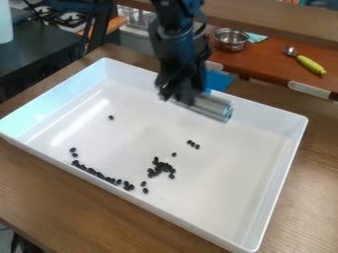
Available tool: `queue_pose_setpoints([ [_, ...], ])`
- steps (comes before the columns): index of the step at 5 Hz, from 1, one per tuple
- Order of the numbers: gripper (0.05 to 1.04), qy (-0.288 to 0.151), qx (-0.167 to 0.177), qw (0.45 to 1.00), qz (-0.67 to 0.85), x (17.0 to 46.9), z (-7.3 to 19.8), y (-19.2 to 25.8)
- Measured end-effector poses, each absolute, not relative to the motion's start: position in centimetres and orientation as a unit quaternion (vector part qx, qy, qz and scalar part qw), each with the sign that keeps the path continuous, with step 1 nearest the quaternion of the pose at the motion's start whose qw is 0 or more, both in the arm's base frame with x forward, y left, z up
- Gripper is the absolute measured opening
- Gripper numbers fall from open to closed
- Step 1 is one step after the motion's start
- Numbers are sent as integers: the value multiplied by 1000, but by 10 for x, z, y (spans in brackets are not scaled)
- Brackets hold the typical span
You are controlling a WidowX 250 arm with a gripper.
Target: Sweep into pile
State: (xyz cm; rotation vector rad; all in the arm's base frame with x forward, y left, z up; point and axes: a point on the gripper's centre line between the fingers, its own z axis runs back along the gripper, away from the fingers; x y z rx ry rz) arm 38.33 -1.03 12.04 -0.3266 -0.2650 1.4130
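Fingers (188, 96) closed on silver cylinder (210, 106). Run it low, nudge lower-left black beans (100, 175) gently into centre cluster (159, 169).

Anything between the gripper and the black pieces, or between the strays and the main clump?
Nothing visible stands between the gripper and the black pieces, or between strays and clump; just bare floor of the white tray.

The robot arm (180, 39) is finished in black, with faint blue tints noted on its surface. Blocky segments are joined along its length, and a thin dark cable (203, 23) is looped beside them. The tool (182, 95) is likewise finished in black, with an angular, uneven outline.
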Motion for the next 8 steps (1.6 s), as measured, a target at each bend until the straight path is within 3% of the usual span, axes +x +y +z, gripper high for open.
queue_pose_setpoints([
  [2,340,-137,-105,759,628,403,81,-49],
  [3,340,-154,-93,760,625,409,64,-46],
  [5,340,-147,-78,758,631,384,58,10],
  [6,340,-143,-77,770,617,363,65,12],
  [8,340,-158,-57,775,609,333,53,11],
])
